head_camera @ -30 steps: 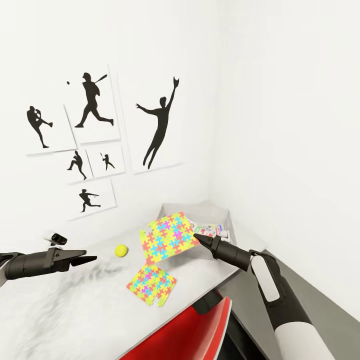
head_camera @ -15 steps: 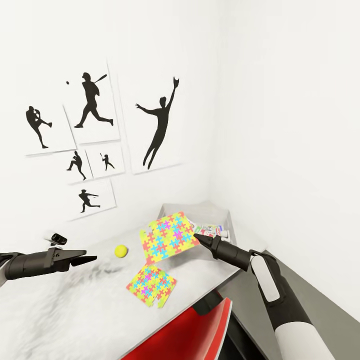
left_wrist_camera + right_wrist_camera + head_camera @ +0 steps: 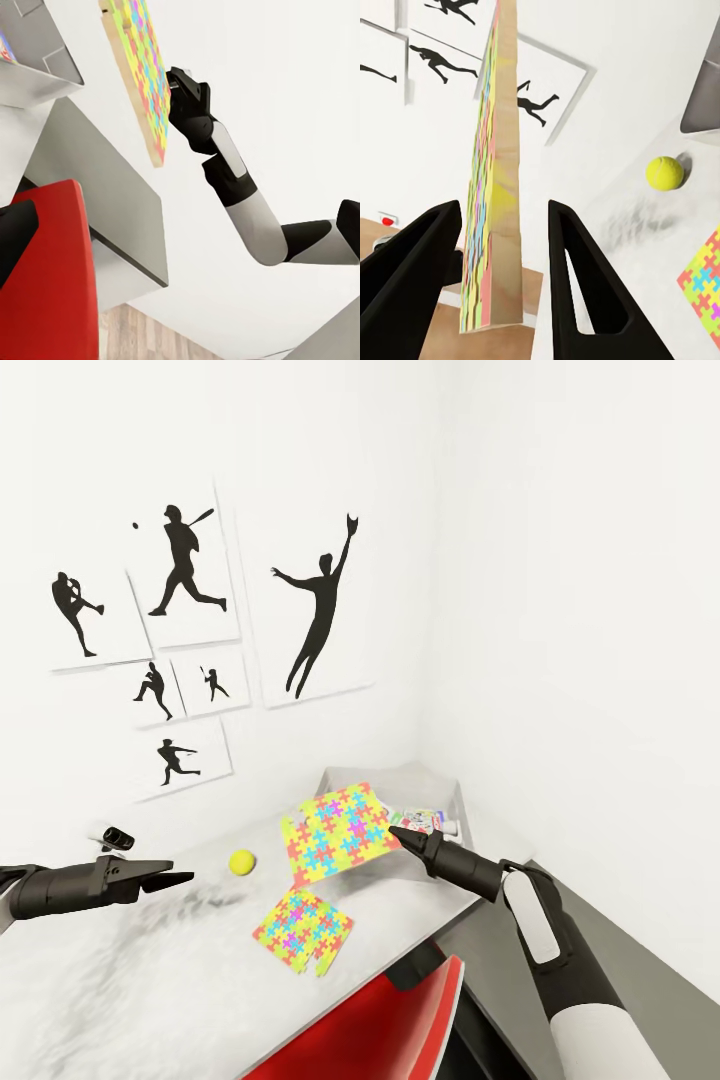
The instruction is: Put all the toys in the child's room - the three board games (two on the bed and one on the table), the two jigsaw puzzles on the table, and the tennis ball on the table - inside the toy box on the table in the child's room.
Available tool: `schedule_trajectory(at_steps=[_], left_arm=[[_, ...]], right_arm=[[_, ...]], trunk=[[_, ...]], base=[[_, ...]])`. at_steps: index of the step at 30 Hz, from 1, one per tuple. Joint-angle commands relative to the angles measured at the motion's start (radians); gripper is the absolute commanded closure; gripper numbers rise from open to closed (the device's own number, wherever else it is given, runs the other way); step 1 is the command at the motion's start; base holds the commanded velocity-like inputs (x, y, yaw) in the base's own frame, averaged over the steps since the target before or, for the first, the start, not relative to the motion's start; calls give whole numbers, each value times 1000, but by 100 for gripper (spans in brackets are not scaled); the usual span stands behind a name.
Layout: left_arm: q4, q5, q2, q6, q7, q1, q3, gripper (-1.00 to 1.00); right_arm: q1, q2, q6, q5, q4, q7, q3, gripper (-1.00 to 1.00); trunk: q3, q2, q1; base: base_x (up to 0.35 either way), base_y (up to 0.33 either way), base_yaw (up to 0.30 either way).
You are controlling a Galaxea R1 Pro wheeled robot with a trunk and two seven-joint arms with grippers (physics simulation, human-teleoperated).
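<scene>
white walls behind; right gripper (image 3: 502, 225) jaws spread, thin stiff jigsaw puzzle (image 3: 338, 832) edge between them, held off the table; looks light, slippery; left gripper (image 3: 170, 878) wide open, empty.

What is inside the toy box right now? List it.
Inside the toy box, a printed board game lies flat with white and green showing. The raised jigsaw puzzle at the right gripper covers the box's near left part, so anything there is hidden.

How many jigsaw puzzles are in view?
2: one jigsaw puzzle lifted off the table at the right gripper, near the toy box; the other flat on the table.
</scene>
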Motion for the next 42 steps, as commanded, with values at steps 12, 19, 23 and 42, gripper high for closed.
schedule_trajectory(at_steps=[12,19,23,42], left_arm=[[0,4,-3,11,0,-2,-4,-100],[0,2,-38,12,-2,-2,-2,-100],[4,3,-40,12,-2,-2,-2,-100],[7,4,-40,11,-5,-2,-2,-100]], right_arm=[[-1,10,3,4,0,4,-3,100],[19,11,-14,-6,-11,-7,-38,100],[21,14,-24,-7,-18,-14,-106,100],[-157,31,-26,-56,-20,-392,-129,100]], trunk=[[-2,-2,1],[-2,-2,1],[-2,-2,1],[-2,-2,1]], base=[[0,0,0],[0,0,0],[0,0,0],[0,0,0]])
